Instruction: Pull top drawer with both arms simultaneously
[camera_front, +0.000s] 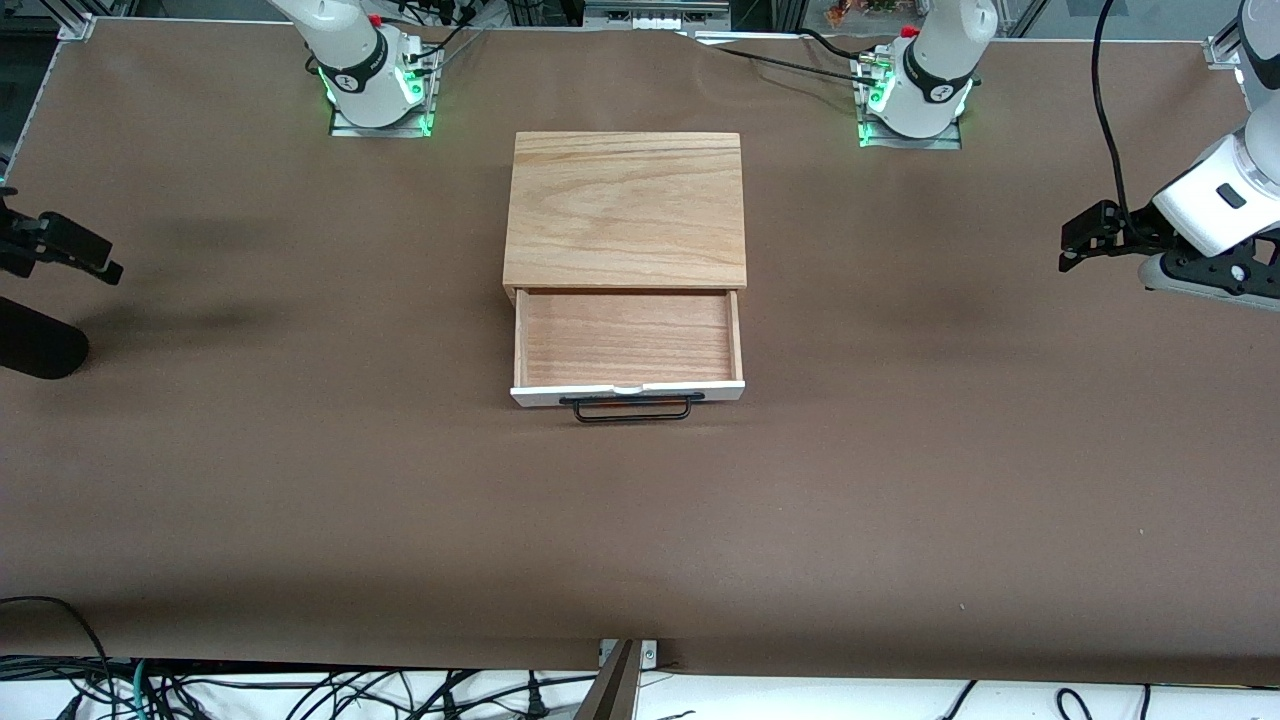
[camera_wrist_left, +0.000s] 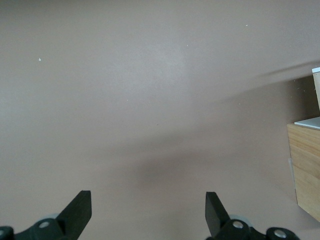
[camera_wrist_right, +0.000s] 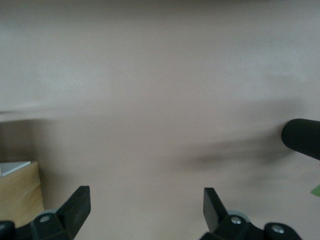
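The top drawer (camera_front: 628, 335) of the wooden cabinet (camera_front: 627, 205) stands pulled out, and its reddish wood inside is empty. Its white-grey front panel (camera_front: 627, 392) and black wire handle (camera_front: 632, 408) face the front camera. My left gripper (camera_front: 1075, 245) is open and empty over bare table toward the left arm's end, well away from the drawer; its fingers (camera_wrist_left: 80, 207) stand wide apart. My right gripper (camera_front: 75, 250) is open and empty over bare table toward the right arm's end, with its fingers (camera_wrist_right: 80, 205) wide apart.
The brown table (camera_front: 300, 480) spreads all round the cabinet. The cabinet's side shows at the edge of the left wrist view (camera_wrist_left: 305, 165), and a corner of it in the right wrist view (camera_wrist_right: 17, 192). A black rounded object (camera_front: 40, 345) lies below the right gripper and also shows in the right wrist view (camera_wrist_right: 302, 137).
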